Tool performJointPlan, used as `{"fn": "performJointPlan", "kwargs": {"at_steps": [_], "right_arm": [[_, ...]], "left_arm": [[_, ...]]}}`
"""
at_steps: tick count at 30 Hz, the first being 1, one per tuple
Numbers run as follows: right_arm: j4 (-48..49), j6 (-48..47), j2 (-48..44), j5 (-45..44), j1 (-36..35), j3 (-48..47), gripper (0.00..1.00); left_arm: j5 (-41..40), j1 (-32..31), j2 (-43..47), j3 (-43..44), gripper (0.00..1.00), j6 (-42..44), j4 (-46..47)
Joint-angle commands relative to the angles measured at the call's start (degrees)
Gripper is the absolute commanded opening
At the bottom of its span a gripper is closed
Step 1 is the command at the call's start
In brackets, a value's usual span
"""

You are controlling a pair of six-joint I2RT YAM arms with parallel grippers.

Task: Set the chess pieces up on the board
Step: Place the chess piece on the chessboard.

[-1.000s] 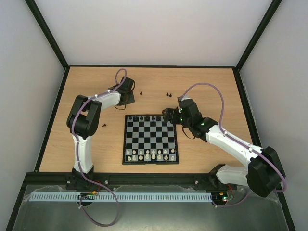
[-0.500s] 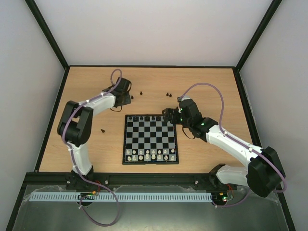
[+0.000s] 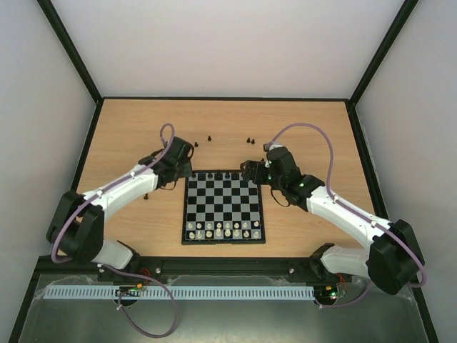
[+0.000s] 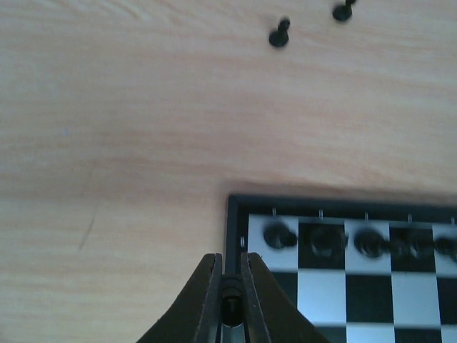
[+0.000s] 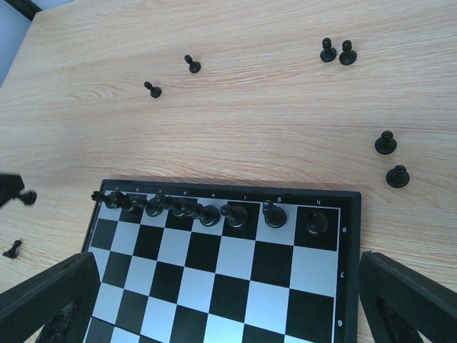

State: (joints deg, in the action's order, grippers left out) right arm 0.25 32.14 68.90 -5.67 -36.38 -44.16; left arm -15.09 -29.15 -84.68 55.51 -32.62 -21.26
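The left gripper (image 4: 230, 266) has its two fingers pressed tight on a small black piece (image 4: 230, 309). The piece sits low between the fingers, and only a bit of it shows. The gripper hangs by the far left corner of the board (image 4: 233, 207), right over the board's left black edge. From the right wrist view the held piece is just left of that corner, close to the board.

The right gripper (image 3: 248, 171) is by the far right corner of the board. Its fingers (image 5: 57, 293) are spread wide apart and hold nothing. The far part of the board lies between them in its own view.

The board lies flat in the middle of the wooden table (image 3: 128, 128), between the two arms. A row of black pieces (image 5: 209, 214) stands along its far edge, close side by side. The white pieces (image 3: 227, 229) stand in rows at its near edge.

Some black pawns are off the board, on the table. Two of them (image 5: 153, 89) stand a little apart, past the far left part of the board. Two more (image 5: 328, 50) stand close together farther right. Another two (image 5: 385, 142) are just past the far right corner, near the right gripper. One pawn (image 5: 12, 249) is left of the board, nearer than the left gripper.
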Motion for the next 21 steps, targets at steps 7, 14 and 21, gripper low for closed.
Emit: {"fn": "performJointPlan", "kwargs": {"at_steps": [7,14,21], "right_arm": [[-0.9,-0.2,-1.4,0.6,0.2,0.5,0.99],[-0.9,-0.4,-1.2,0.0,0.1,0.5,0.99],[-1.0,-0.5,-1.1,-0.4,0.1,0.4,0.99]], "left_arm": [[-1.7,-7.9,5.4,-7.3,0.09,-5.6,-2.3],[-0.7,-9.1,-0.6,-6.3,0.09,-5.8,1.7],[-1.2,-9.1,-5.6,-3.7,0.09,-4.9,3.3]]}}
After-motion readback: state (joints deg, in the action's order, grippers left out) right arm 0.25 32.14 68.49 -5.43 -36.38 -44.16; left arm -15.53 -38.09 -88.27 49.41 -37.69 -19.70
